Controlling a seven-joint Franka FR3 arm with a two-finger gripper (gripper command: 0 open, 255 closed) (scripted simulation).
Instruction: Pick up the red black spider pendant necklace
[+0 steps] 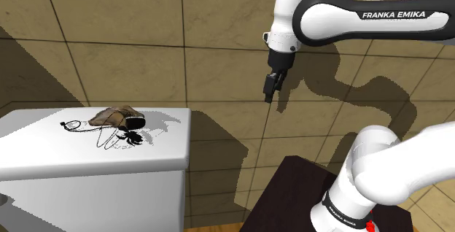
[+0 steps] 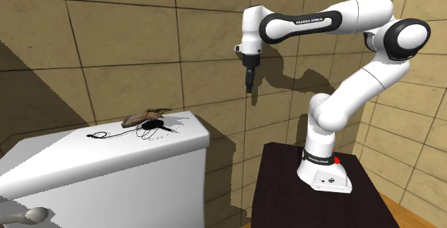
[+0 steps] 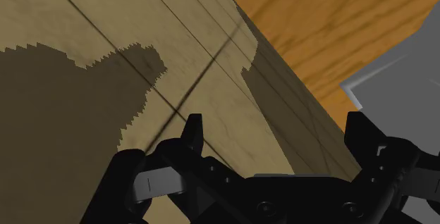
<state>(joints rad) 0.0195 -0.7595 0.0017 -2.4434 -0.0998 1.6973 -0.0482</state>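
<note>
Shoulder view: a white toilet tank (image 1: 95, 166) stands against a tan tiled wall (image 1: 146, 33); every place below is given from this tank.
Necklace (image 1: 133, 138): lies flat on the tank's lid, near the end of the lid that faces the arm's stand (image 1: 292, 194), with a thin black cord trailing in loops toward the lid's middle.
Spider pendant (image 2: 152, 124): a small dark lump at the stand-side end of the cord; it reads black here, and I cannot make out any red.
Brown object (image 1: 113, 116): a soft-looking lump (a pouch, perhaps; I cannot tell) on the lid, just beside the pendant, seemingly lying over part of the cord.
Gripper (image 1: 270, 88): hangs pointing down in the air off the tank's stand-side end, above lid height and well apart from the necklace.
Fingers (image 3: 192, 134): spread, with nothing between them.
Handling: probably very light; the cord is limp and thin, likely to slip or drape, and the spider's legs look fragile.
Where to hold: the pendant body, the one solid part, taken from above and clear of the brown object.
</note>
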